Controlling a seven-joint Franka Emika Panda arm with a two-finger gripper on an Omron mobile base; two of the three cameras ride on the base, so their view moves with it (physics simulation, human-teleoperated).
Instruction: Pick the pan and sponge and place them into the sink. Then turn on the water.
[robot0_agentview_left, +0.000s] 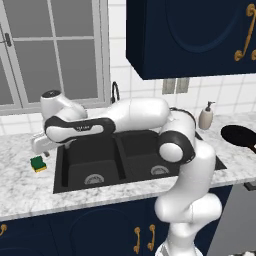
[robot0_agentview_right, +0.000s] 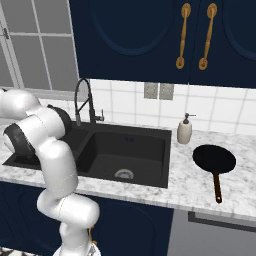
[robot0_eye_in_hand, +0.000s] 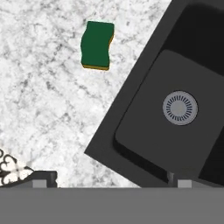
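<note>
Sponge (robot0_agentview_left: 38, 163) on the marble counter (robot0_agentview_left: 22, 192) left of the sink (robot0_agentview_left: 65, 170); pan (robot0_agentview_right: 214, 159) on the counter well to the sink's right.
The sponge is a small wavy-edged block, green on top with a yellow underside, lying flat just beside the sink's left rim, apart from it; the pan is round, shallow and black, its brown handle pointing toward the counter's front edge, near a soap dispenser (robot0_agentview_right: 184, 131); the sink is matte black with two basins and a silver drain (robot0_eye_in_hand: 180, 107) in each; the gripper (robot0_agentview_left: 40, 145) hangs above the counter near the sponge, touching nothing, and I cannot tell how far its fingers are spread; in the left base view the pan is cut off by the right edge.
</note>
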